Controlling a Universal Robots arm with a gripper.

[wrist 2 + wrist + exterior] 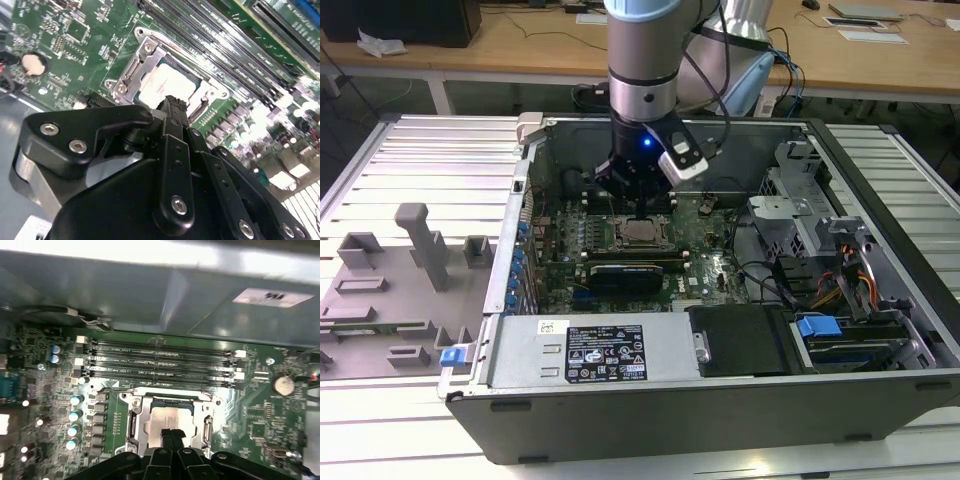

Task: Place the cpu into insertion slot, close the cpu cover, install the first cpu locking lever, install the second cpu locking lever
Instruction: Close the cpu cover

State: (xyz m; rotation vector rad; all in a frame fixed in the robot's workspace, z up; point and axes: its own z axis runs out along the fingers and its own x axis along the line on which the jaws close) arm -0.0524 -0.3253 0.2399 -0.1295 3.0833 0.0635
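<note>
The cpu (642, 233) lies flat in the insertion slot on the green board, its silvery top facing up in both wrist views (162, 85) (167, 419). The cpu cover (131, 75) (136, 426) is a silvery metal frame lying down around the chip, and it hides most of the slot. My gripper (638, 207) hangs straight above the chip, a short way off it. Its black fingertips (172, 106) (172, 436) are pressed together with nothing between them, over the chip.
Long black memory slots (160, 362) (225, 35) run beside the socket. A black graphics card (630, 272) lies in front of it. Case walls (530, 190) box the board in. Cables and drive bays (840, 270) sit at the exterior view's right, a grey fixture plate (390, 280) at its left.
</note>
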